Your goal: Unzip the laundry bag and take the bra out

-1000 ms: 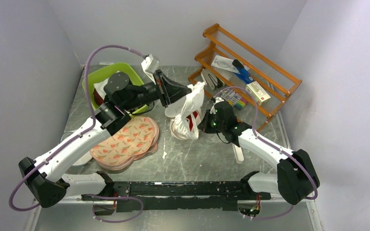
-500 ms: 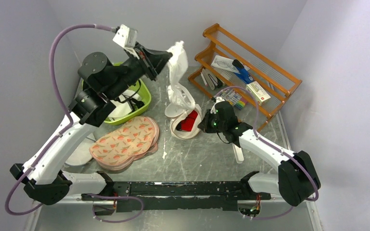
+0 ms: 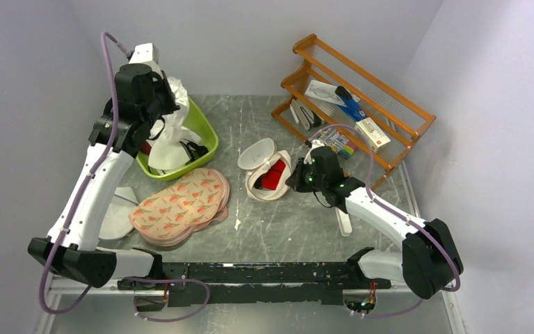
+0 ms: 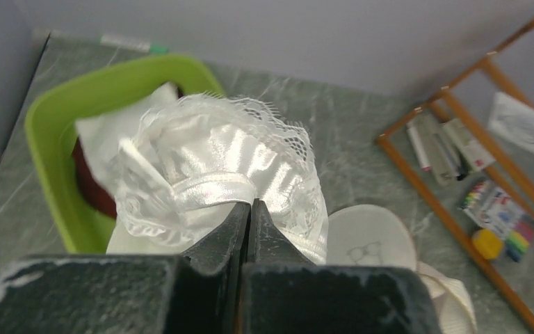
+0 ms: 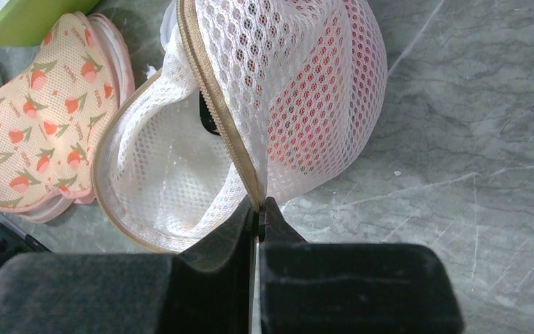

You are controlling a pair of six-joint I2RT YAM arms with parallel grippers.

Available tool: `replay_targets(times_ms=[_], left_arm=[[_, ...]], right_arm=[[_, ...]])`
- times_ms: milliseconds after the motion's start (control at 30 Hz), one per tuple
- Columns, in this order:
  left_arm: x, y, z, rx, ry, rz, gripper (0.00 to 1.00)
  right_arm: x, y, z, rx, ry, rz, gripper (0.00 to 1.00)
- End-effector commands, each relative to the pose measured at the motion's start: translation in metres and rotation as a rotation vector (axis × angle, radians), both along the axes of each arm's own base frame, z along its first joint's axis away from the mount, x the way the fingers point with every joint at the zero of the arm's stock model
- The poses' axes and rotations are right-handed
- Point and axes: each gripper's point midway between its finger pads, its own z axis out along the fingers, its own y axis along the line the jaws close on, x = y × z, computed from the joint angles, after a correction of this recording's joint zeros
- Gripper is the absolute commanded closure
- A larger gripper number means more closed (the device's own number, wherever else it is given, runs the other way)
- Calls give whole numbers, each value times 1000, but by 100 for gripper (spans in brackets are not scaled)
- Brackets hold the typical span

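The laundry bag lies open mid-table, its round lid folded back; the lid's drawn outline shows in the left wrist view. The red bra lies inside the bag and shows through the mesh. My right gripper is shut on the bag's zipper rim, its tips at the seam. My left gripper is shut on a white lacy garment, held above the green basin.
The green basin holds white and dark red cloth. Peach fruit-printed pads lie front left, with a plain white round bag beside them. A wooden rack with small items stands back right. A white strip lies under my right arm.
My left arm swung back and to the left, carrying the white garment from above the bag to over the green basin. The right gripper kept its hold on the bag rim.
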Motion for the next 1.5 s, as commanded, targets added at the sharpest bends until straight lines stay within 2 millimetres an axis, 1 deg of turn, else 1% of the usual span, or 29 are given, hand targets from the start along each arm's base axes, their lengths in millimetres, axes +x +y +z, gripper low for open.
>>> replay_targets(times_ms=[0, 67, 133, 267, 400, 433, 533, 567, 600, 633, 667, 733, 867, 1000, 1167, 1267, 1333, 1367, 1400, 1433, 1467], left_arm=[[-2, 27, -50, -9, 169, 120, 93], [3, 34, -62, -13, 206, 150, 93], [9, 42, -70, -8, 227, 196, 93], [26, 55, -81, -2, 236, 274, 93], [55, 65, -83, -13, 212, 346, 93], [63, 68, -87, -6, 204, 362, 93], [85, 80, -107, 6, 218, 416, 93], [94, 84, -120, 10, 241, 433, 93], [102, 88, -128, 7, 254, 439, 93], [108, 90, -134, 5, 265, 440, 93], [114, 96, -139, 3, 276, 459, 93], [128, 103, -141, 4, 270, 477, 93], [151, 113, -156, 36, 258, 494, 93], [170, 128, -177, 90, 273, 541, 93], [195, 136, -209, 123, 329, 538, 93], [201, 136, -226, 130, 383, 528, 93], [200, 134, -229, 122, 397, 513, 93], [200, 133, -225, 115, 389, 502, 92], [197, 131, -226, 111, 389, 491, 89], [195, 130, -221, 107, 379, 483, 85], [193, 129, -217, 101, 365, 475, 77]], right_arm=[[4, -3, 7, -4, -36, -2, 100], [3, -1, 6, 1, -34, 2, 100], [4, 1, 6, 7, -30, 8, 100], [4, 2, 6, 20, -30, 8, 100], [4, 4, 8, 25, -27, 12, 100], [4, 4, 8, 26, -27, 12, 100], [4, 4, 7, 26, -26, 13, 100], [4, 4, 7, 26, -25, 13, 100], [3, 4, 6, 25, -22, 11, 100], [3, 4, 6, 26, -19, 10, 100], [2, 4, 5, 26, -19, 11, 100], [2, 4, 6, 31, -19, 12, 100], [2, 4, 6, 32, -18, 10, 100], [5, 4, 7, 16, -19, 12, 100], [3, 2, 6, 8, -21, 12, 100], [0, 1, 3, 9, -14, 12, 100], [0, 0, 4, 11, -17, 8, 100], [0, 0, 5, 13, -19, 8, 100], [0, 0, 6, 14, -22, 8, 100], [1, 0, 8, 15, -27, 6, 100], [1, 1, 9, 16, -28, 8, 100]])
